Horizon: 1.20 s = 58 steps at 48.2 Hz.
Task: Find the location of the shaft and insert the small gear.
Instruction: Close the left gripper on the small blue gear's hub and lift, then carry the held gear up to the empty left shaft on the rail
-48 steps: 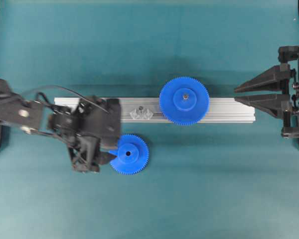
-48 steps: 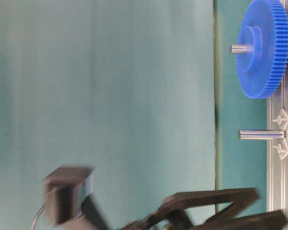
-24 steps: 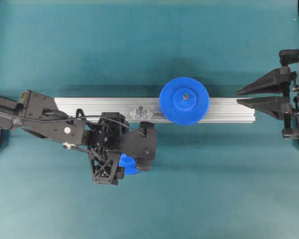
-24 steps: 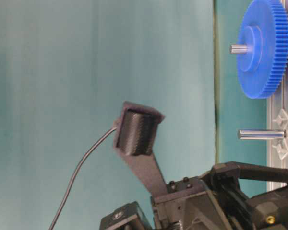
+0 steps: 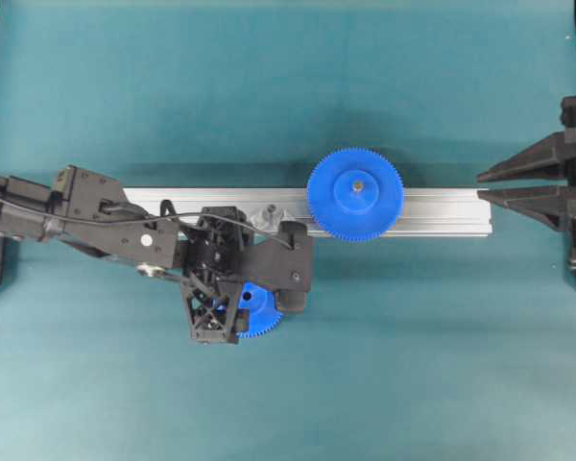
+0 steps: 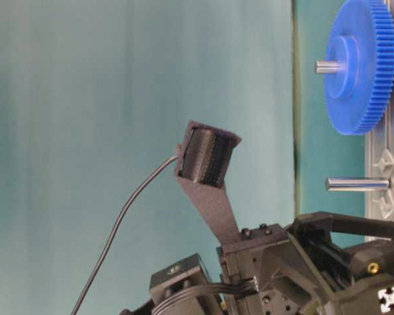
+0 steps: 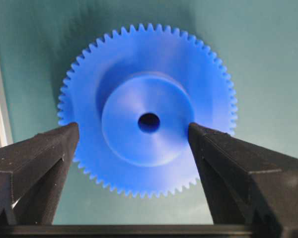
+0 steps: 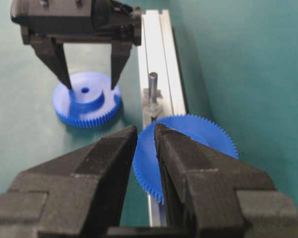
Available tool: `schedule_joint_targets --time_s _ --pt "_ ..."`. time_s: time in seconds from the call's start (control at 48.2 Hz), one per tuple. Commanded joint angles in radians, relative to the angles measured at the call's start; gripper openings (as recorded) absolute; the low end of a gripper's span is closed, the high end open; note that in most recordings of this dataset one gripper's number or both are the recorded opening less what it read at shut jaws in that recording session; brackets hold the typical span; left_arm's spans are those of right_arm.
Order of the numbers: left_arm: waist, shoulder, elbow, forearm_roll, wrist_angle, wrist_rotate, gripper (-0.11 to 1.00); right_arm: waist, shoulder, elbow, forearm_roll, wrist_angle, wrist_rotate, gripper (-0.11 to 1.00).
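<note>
Left arm: reached in from the left edge of the overhead view, over the near side of the rail, its body hiding most of the small gear from above.
Left gripper point(image 8: 89, 82): pointed down over the small gear, its fingers point(image 7: 37, 163) spread wide, one on each side of the raised hub; the wrist view showed a gap between the left tip and the hub, so nothing was grasped.
Small gear point(image 7: 148, 110): lay flat on the teal surface point(image 5: 413, 365), just in front of the rail (hub up, centre hole showing), only parts of its hub and toothed rim peeking out around the gripper in the overhead view point(image 5: 259, 312).
Rail point(image 5: 442, 211): long silver aluminium bar lying left to right across the middle of the surface.
Shaft point(image 8: 152, 88): stood upright on the rail in its small silvery mount, bare, between the left gripper and the large gear; seen from table level point(image 6: 358, 184) as a bare grey pin.
Large gear point(image 5: 354, 194): sat on the rail to the right of the shaft, on its own grey pin (which poked through the hub).
Right gripper point(image 5: 533, 184): at the far right, just past the rail's end, low and level, fingers point(image 8: 89, 168) nearly together with a narrow slit between them, empty.
</note>
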Motion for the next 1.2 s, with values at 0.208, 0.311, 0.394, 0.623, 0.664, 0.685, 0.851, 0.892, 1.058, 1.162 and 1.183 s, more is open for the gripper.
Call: schedule_joint_targets --time_s 0.208,0.311,0.394,0.623,0.664,0.685,0.851,0.892,1.058,1.162,1.183 --pt "-0.009 -0.005 -0.025 0.005 -0.005 -0.002 0.91 -0.002 -0.003 0.003 0.002 -0.005 0.014 0.35" --pt "-0.014 0.003 -0.025 0.003 -0.003 -0.003 0.91 -0.002 -0.003 0.005 0.002 -0.005 0.014 0.35" --pt "-0.014 0.012 -0.025 0.005 -0.003 -0.005 0.91 -0.003 -0.003 0.006 0.003 -0.005 0.014 0.35" --pt "-0.014 0.023 -0.02 0.003 -0.002 -0.009 0.91 -0.005 -0.003 0.008 0.002 -0.005 0.014 0.35" --pt "-0.014 0.023 -0.018 0.005 -0.002 -0.011 0.91 -0.006 -0.003 0.008 0.002 -0.005 0.015 0.35" --pt "-0.014 0.025 -0.018 0.005 -0.002 -0.011 0.91 -0.006 -0.003 0.008 0.002 -0.005 0.014 0.35" --pt "-0.014 0.025 -0.018 0.005 0.0 -0.009 0.9 -0.009 -0.003 0.008 0.002 -0.005 0.014 0.35" --pt "-0.014 0.025 -0.02 0.005 -0.002 -0.009 0.89 -0.011 -0.003 0.008 0.002 -0.005 0.014 0.35" --pt "-0.014 0.021 -0.026 0.005 -0.002 -0.006 0.79 -0.014 -0.003 0.008 0.003 -0.005 0.014 0.35" --pt "-0.014 0.02 -0.021 0.005 -0.002 -0.006 0.67 -0.014 -0.003 0.009 0.002 -0.005 0.014 0.35" --pt "-0.014 0.02 -0.021 0.005 -0.002 -0.006 0.65 -0.014 -0.003 0.011 0.002 -0.005 0.014 0.35"
